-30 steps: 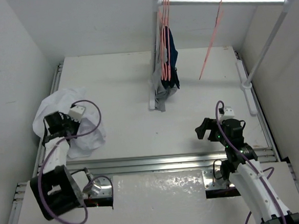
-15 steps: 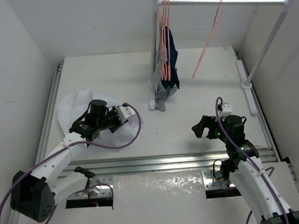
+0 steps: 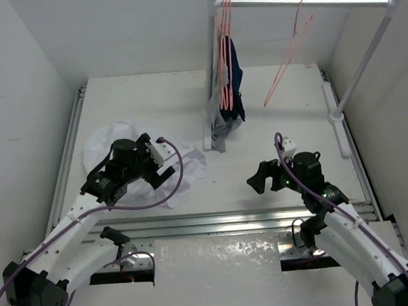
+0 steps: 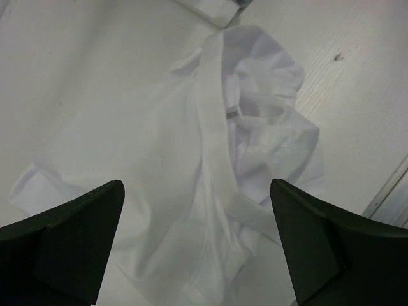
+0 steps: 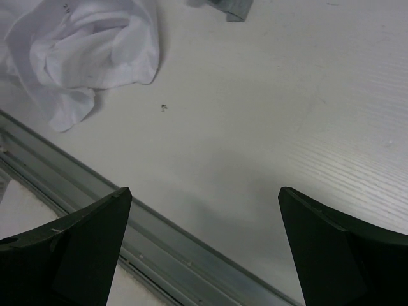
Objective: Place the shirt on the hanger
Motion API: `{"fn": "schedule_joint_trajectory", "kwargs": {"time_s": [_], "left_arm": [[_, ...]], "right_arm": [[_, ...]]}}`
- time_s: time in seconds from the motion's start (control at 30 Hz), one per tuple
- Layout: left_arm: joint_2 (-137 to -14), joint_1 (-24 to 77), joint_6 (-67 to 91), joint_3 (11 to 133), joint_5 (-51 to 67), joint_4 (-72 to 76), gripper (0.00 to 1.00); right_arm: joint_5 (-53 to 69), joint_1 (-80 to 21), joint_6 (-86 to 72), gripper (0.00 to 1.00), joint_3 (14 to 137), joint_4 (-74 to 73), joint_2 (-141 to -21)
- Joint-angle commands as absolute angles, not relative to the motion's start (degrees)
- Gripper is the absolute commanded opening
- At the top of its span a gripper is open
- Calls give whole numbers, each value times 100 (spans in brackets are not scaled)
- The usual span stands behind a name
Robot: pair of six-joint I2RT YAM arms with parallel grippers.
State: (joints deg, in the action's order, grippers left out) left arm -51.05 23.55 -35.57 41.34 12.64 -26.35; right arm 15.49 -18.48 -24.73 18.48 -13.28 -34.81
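The white shirt (image 3: 188, 167) lies crumpled on the table left of centre, with its collar (image 4: 213, 121) facing up. My left gripper (image 3: 160, 171) hovers just over it, open, and nothing sits between its fingers (image 4: 196, 191). The salmon-pink hanger (image 3: 287, 55) hangs tilted from the rail at the back right, far from both arms. My right gripper (image 3: 260, 179) is open and empty over bare table right of centre (image 5: 204, 191). From the right wrist, the shirt (image 5: 83, 57) shows at the upper left.
A clothes rail (image 3: 305, 2) on white posts spans the back right. A bunch of pink hangers with navy and grey garments (image 3: 229, 88) hangs at its left end, the garments reaching the table (image 5: 233, 7). An aluminium rail (image 3: 230, 220) runs along the table's near edge.
My left arm swung from the left edge toward the middle, dragging the shirt with it, then opened and let the shirt drop. My right gripper shifted a little left. The hanger swayed.
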Motion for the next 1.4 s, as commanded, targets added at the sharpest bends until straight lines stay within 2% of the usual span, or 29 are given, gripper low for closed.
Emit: {"fn": "schedule_joint_trajectory", "kwargs": {"time_s": [0.0,0.1,0.27,0.33,0.43,0.47,0.53,0.6,0.8,0.9,1.07,1.2,1.3,1.37], "left_arm": [[-5868,2329,-3348,4131,562,-2663,94],[-6335,2329,-3252,4078,791,-2479,89],[-6881,2320,-2813,4166,-787,-1706,70],[-6917,2312,-2760,4140,-748,-1627,68],[-6864,2320,-2707,4113,-650,-1565,47],[-6829,2320,-2724,4105,-703,-1564,32],[-6777,2320,-2760,4096,-756,-1608,22],[-6645,2312,-2777,4096,-800,-1687,0],[-6162,2312,-2812,4113,-861,-1732,0],[-6108,2312,-2795,4166,-791,-1740,0],[-6301,2320,-2716,4315,-686,-1810,0],[-6258,2312,-2725,4281,-712,-1793,0],[-6223,2312,-2716,4237,-686,-1758,0],[-6231,2312,-2716,4245,-677,-1758,0]], "right_arm": [[1196,-2197,-2294,99,2276,-984,-3603],[1116,-2206,-2224,99,2408,-1116,-3586],[889,-2206,-2039,99,2812,-1643,-3375],[809,-2206,-1987,99,3066,-1836,-3270],[598,-2206,-1969,99,3470,-2178,-3287],[450,-2206,-1960,99,3585,-2284,-3322],[352,-2206,-1899,99,3883,-2608,-3436],[282,-2206,-1793,99,4225,-2907,-3550],[159,-2215,-1556,99,5123,-3445,-3454],[-288,-2206,-1713,99,5973,-3394,-3725],[-430,-2215,-2039,99,7011,-2420,-4962],[-2007,-2206,-1723,99,7731,-1944,-6010],[-2670,-2197,-1380,99,8059,-1390,-6705],[-2838,-2188,-1231,92,8199,-960,-7090]]}}
